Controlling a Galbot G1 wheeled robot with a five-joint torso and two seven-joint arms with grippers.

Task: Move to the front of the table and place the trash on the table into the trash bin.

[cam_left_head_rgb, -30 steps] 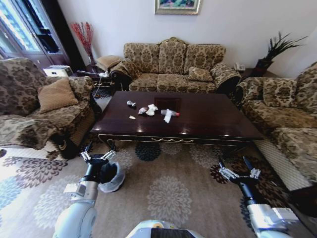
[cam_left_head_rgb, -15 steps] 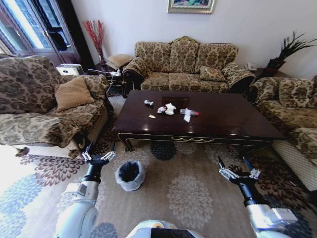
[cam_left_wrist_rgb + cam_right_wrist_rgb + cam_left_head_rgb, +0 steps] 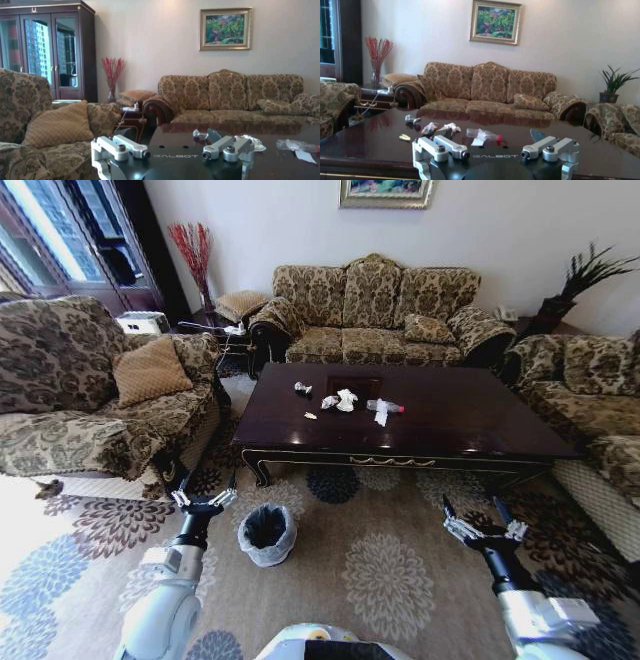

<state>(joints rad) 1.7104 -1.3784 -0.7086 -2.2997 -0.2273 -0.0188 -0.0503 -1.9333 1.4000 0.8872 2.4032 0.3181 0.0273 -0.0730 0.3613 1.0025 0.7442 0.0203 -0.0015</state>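
The dark glossy table (image 3: 470,418) stands ahead of me, in front of the long sofa. On its left half lies the trash: a small grey wad (image 3: 302,388), white paper wads (image 3: 345,399), a clear bottle (image 3: 385,407) with a red cap, and a small wrapper (image 3: 311,416). The right wrist view has the same pieces, with the wads (image 3: 449,127) beside the bottle (image 3: 482,134). The trash bin (image 3: 262,556), lined with a white bag, stands on the carpet before the table's left front. My left gripper (image 3: 204,500) hangs open just left of the bin. My right gripper (image 3: 486,527) is open over the carpet at the right.
A patterned armchair (image 3: 90,400) with a tan cushion flanks the table on the left, and another sofa (image 3: 600,410) on the right. The long sofa (image 3: 375,315) is behind it. Open floral carpet (image 3: 385,570) lies between me and the table's front edge.
The whole view has shifted as the robot moves. The bin, once half behind the left gripper, now shows fully to its right. Both arms keep their pose, and the trash lies as before.
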